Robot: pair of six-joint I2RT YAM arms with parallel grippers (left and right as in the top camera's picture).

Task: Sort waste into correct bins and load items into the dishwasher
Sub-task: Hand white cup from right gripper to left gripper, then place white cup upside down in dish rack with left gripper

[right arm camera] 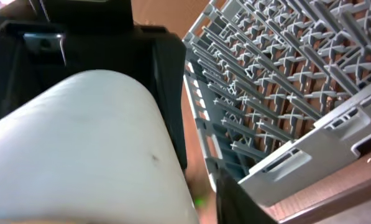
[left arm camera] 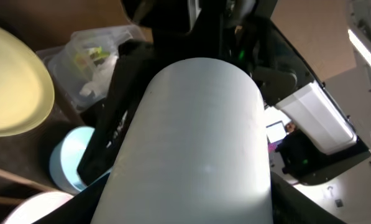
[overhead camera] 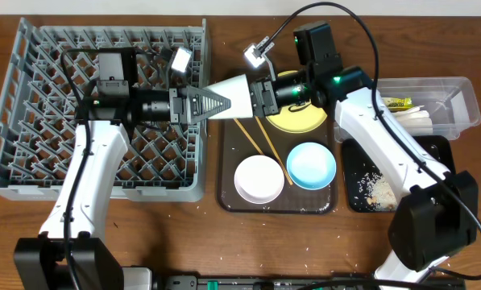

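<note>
The cup (left arm camera: 197, 143) hangs mid-frame between rack (overhead camera: 31, 121) and tray (overhead camera: 224, 201), probably for handover. The left gripper surrounds it, but I cannot tell if it is clenched; the right gripper still surrounds it too, but it is opening to let go.

Robot lab setup: wooden table (overhead camera: 184, 234), grey dish rack (overhead camera: 31, 97).

White arms (overhead camera: 85, 181), black joints (overhead camera: 421, 229), black cables (overhead camera: 375, 40), green lights (overhead camera: 334, 79)

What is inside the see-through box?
The clear tub holds a yellow-green wrapper and a white crumpled napkin. The right arm covers its left corner, so anything there is hidden.
</note>
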